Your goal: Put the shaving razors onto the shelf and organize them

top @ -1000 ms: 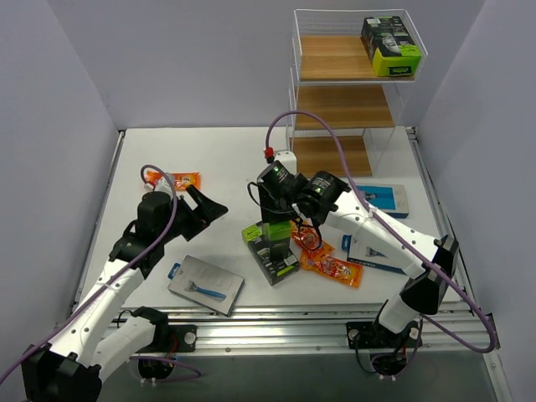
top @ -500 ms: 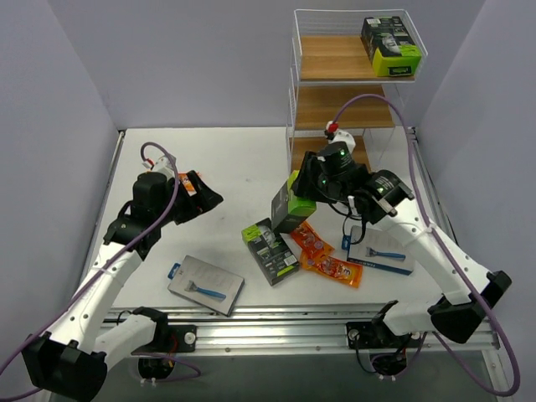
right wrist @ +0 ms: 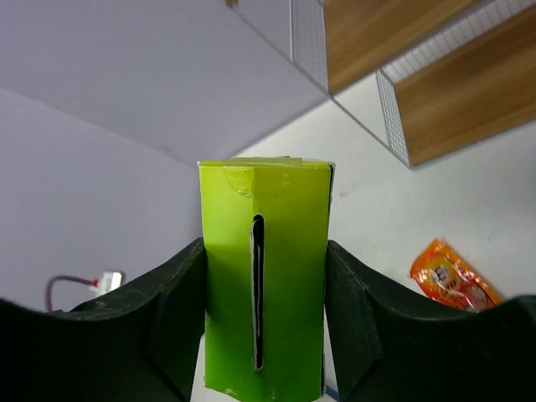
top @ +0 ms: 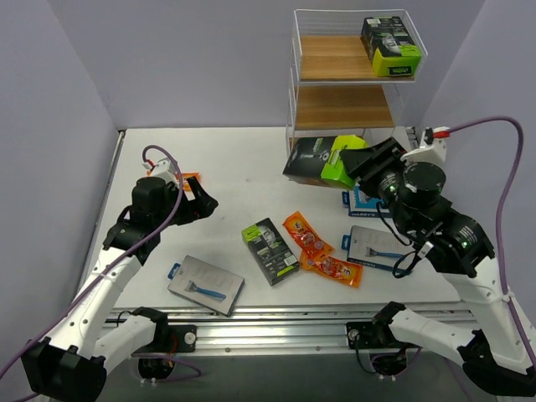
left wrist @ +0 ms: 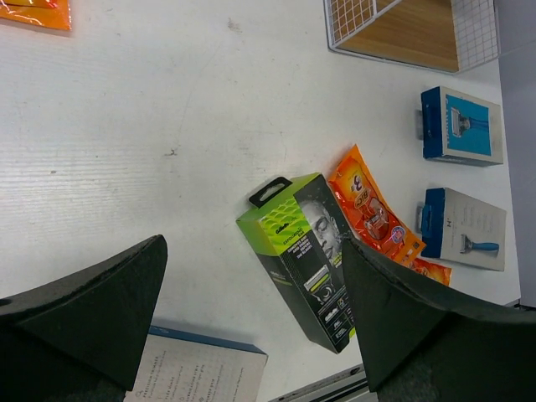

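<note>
White matte tabletop, pale grey walls around it. At the left, the left gripper (top: 199,201) hangs with its black wedge-shaped fingers spread wide, close to a glossy single packet (top: 186,178). Near the front edge lies a flat grey card (top: 205,286) showing a blue razor. A black-and-lime table box (top: 270,249) lies mid-table beside 2 crinkly orange packets (top: 322,255). The right gripper (top: 362,161) pinches a lime-ended held box (top: 314,159) aloft, just in front of the shelf (top: 335,105). The shelf has 3 wooden boards framed in white wire, and 1 top box (top: 389,46) rests on its upper tier.

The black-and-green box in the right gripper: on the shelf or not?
Not on the shelf. The right gripper is shut on the box, holding it in the air near the lower tiers.
</note>
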### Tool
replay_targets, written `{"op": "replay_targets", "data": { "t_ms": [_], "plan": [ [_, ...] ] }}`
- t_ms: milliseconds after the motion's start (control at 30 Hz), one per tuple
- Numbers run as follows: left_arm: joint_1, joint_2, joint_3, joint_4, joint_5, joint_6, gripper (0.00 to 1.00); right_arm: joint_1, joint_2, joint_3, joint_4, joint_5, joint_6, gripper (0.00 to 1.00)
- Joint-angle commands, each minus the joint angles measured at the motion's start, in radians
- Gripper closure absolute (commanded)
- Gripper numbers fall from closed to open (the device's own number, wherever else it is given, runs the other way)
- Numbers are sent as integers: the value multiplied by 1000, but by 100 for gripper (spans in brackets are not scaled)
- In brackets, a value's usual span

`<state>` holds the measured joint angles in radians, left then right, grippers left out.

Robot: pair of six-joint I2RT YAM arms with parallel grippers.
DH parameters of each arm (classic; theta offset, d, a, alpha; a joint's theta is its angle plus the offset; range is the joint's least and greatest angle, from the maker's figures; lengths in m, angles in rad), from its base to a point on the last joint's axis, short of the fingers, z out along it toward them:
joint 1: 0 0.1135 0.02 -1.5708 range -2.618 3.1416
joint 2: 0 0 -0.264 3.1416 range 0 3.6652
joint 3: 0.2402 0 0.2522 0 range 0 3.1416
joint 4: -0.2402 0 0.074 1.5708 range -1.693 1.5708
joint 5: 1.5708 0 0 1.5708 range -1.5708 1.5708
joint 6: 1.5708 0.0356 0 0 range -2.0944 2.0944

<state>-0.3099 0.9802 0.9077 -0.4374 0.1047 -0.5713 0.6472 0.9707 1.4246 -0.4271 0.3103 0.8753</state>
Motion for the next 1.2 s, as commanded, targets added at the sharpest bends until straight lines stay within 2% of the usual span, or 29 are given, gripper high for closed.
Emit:
{"op": "replay_targets", "data": {
  "t_ms": [0, 300, 467, 667, 1033, 1167],
  "plan": [
    [5, -20, 2, 71, 15, 34, 6, -8, -27, 43, 204, 168, 54, 100],
    [3, -28, -13, 68, 38, 36, 6, -8, 29, 214, 329, 377, -73, 100],
    [2, -18, -21, 83, 76, 24, 6, -8, 69, 218, 450, 450, -130, 100],
    [-3, -29, -23, 74, 67, 24, 6, -8, 120, 174, 620, 521, -170, 100],
    [-18, -6, -21, 75, 76, 24, 6, -8, 253, 206, 864, 621, -285, 100],
    [-21, 3, -21, 77, 81, 24, 6, -9, 301, 197, 1000, 648, -344, 100]
  ]
}}
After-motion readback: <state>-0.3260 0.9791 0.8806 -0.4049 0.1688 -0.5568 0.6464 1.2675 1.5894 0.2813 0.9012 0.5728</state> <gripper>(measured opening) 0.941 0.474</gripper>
